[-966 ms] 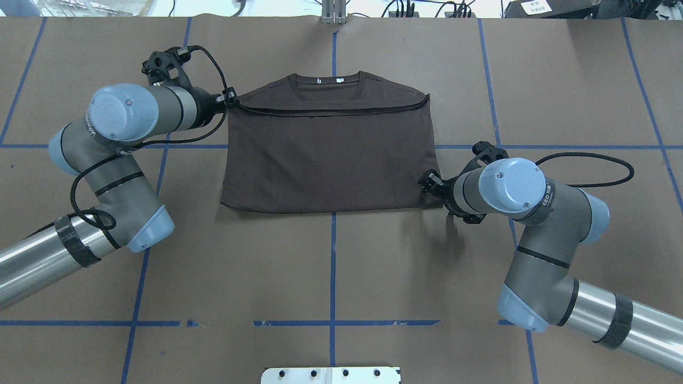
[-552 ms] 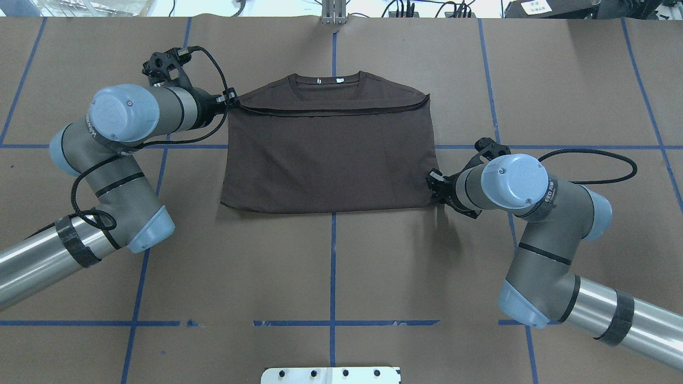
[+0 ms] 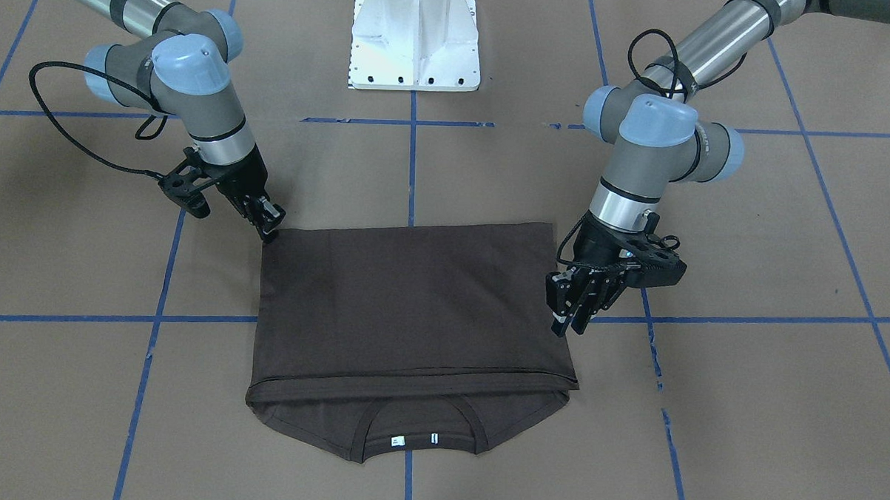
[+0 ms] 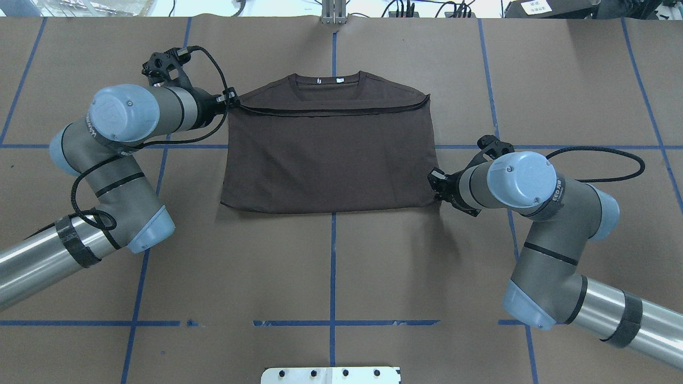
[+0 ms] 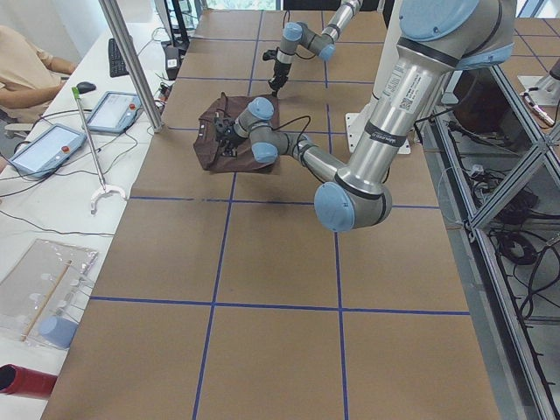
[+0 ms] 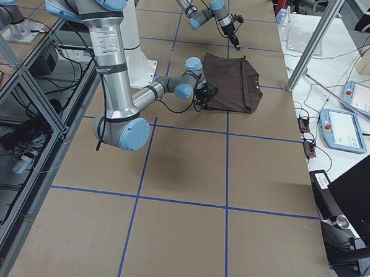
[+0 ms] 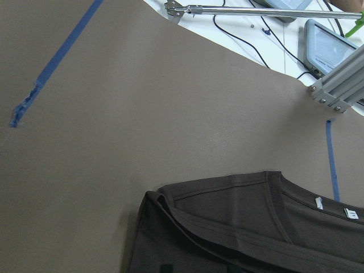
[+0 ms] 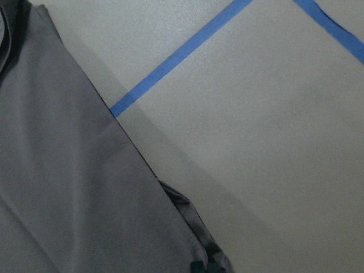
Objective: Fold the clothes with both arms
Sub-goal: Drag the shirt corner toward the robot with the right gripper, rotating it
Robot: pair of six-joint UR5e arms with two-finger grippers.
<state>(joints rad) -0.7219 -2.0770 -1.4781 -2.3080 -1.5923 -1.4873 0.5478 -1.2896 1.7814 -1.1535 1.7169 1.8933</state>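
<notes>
The dark brown T-shirt (image 4: 328, 154) lies on the table, its lower half folded up over the chest, with the collar and white neck labels (image 3: 412, 440) left showing. My left gripper (image 4: 230, 100) is open at the far-left corner of the folded-up hem. In the front-facing view it (image 3: 568, 322) hovers just over that edge. The left wrist view shows the corner of the T-shirt (image 7: 239, 227) lying flat. My right gripper (image 4: 433, 181) is at the near-right fold corner, shut on a small pucker of the T-shirt's edge (image 8: 190, 219). It also shows in the front-facing view (image 3: 269, 227).
Brown paper with blue tape lines (image 4: 332, 266) covers the table. The white pedestal base (image 3: 415, 34) stands at the robot's side. An aluminium post (image 4: 333, 10) stands beyond the collar. Tablets (image 6: 343, 131) lie on the side bench beyond the table.
My right gripper and wrist have shifted a little to the right and away from me at the shirt's near-right corner. The left arm and the shirt's fold have stayed put.
</notes>
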